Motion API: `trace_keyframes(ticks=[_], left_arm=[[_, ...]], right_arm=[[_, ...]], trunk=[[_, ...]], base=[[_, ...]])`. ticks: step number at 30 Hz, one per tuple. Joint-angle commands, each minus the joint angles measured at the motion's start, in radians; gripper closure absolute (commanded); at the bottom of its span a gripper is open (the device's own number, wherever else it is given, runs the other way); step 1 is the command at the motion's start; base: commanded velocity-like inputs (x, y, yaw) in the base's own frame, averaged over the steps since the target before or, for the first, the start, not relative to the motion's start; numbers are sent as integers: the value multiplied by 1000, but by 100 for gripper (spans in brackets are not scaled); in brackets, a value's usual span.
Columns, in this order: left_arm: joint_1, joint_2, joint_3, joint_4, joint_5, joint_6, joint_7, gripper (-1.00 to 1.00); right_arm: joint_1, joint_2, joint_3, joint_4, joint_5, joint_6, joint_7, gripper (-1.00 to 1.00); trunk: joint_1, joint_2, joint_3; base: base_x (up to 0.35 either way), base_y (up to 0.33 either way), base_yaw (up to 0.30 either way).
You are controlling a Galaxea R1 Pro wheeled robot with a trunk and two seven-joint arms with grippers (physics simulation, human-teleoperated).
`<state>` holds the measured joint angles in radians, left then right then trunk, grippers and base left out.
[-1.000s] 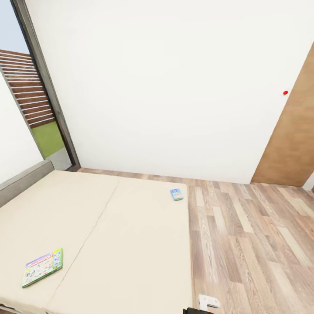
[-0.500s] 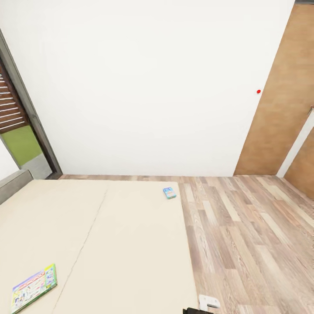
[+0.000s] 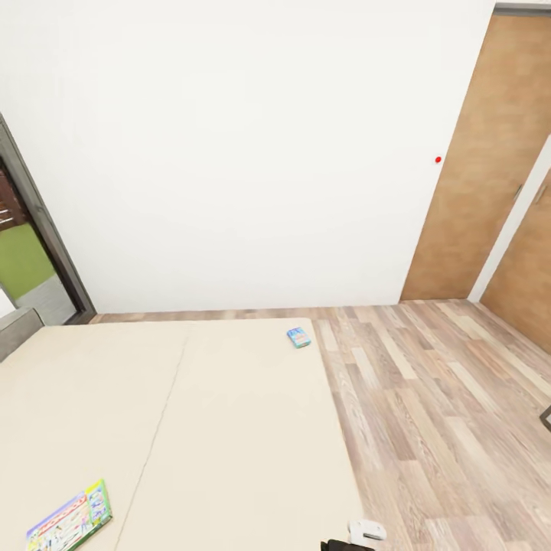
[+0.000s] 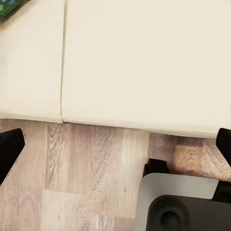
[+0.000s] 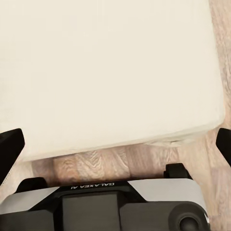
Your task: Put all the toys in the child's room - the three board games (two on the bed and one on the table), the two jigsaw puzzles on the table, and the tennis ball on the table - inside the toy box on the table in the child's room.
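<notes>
Board games (image 3: 70, 526) on cream bed (image 3: 229, 428), plank floor (image 3: 444, 398) alongside

Bed (image 3: 191, 428): plain cream mattress, seam running near-to-far left of centre. Two board games flat on it: wide green-edged box (image 3: 69, 526) near left, small blue box (image 3: 299, 337) at far right corner. Wood plank floor (image 3: 444, 398) right of the bed.
</notes>
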<state>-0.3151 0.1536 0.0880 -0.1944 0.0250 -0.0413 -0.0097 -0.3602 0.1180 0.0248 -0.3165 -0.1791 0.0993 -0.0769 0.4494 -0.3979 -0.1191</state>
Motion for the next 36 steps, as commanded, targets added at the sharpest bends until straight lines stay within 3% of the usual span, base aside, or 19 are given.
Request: trace_keyframes(ticks=[1, 36], left_arm=[[-1, 0, 4, 1, 3, -3, -1, -100], [-1, -1, 4, 1, 3, -3, -1, -100]], right_arm=[[0, 0, 3, -3, -8, 5, -6, -100], [0, 0, 3, -2, -5, 5, -6, -100]], trunk=[[1, -2, -2], [1, -2, -6]], base=[[0, 296, -10], [-21, 233, 57]])
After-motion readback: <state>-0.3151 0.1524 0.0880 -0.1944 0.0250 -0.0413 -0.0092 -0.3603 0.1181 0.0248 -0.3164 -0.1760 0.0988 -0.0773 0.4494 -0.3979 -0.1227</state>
